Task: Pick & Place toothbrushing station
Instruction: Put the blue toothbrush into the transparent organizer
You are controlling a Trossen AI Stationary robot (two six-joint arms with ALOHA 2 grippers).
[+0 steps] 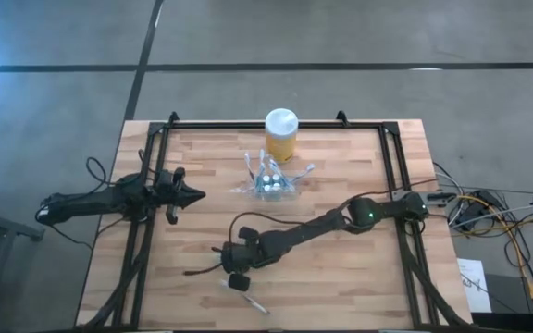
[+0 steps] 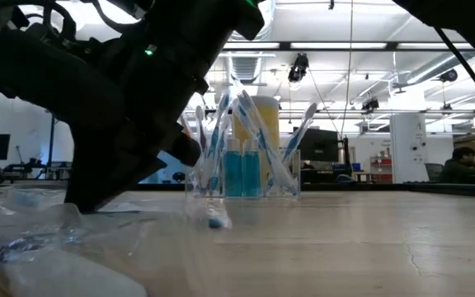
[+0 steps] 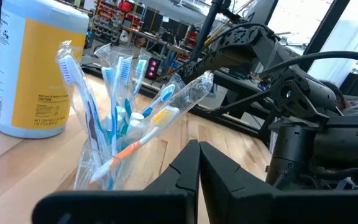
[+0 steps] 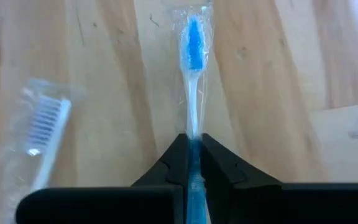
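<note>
The see-through holder (image 1: pixel 271 182) stands mid-table with several wrapped toothbrushes and white-capped tubes upright in it. It also shows in the low view (image 2: pixel 242 169) and the left wrist view (image 3: pixel 114 134). My right gripper (image 4: pixel 192 155) is down near the table's near edge (image 1: pixel 237 277), shut on a wrapped blue-bristled toothbrush (image 4: pixel 193 74). A second wrapped toothbrush with white bristles (image 4: pixel 42 140) lies on the wood beside it. My left gripper (image 1: pixel 191 194) is shut and empty, left of the holder and pointing at it (image 3: pixel 199 155). My right gripper pinches the wrapped toothbrush's thin handle (image 4: pixel 192 138) between its two fingers, through the clear wrapper. The fingers lie along the handle, and the blue bristle head (image 4: pixel 194 43) sticks out past the fingertips. The head is close over the wood; whether it touches, I cannot tell.
A tall yellow jar with a white lid (image 1: pixel 281 134) stands just behind the holder at the table's far edge. Black frame rails (image 1: pixel 155 166) run along both table sides. Crumpled clear wrapping (image 2: pixel 31 239) lies close in the low view.
</note>
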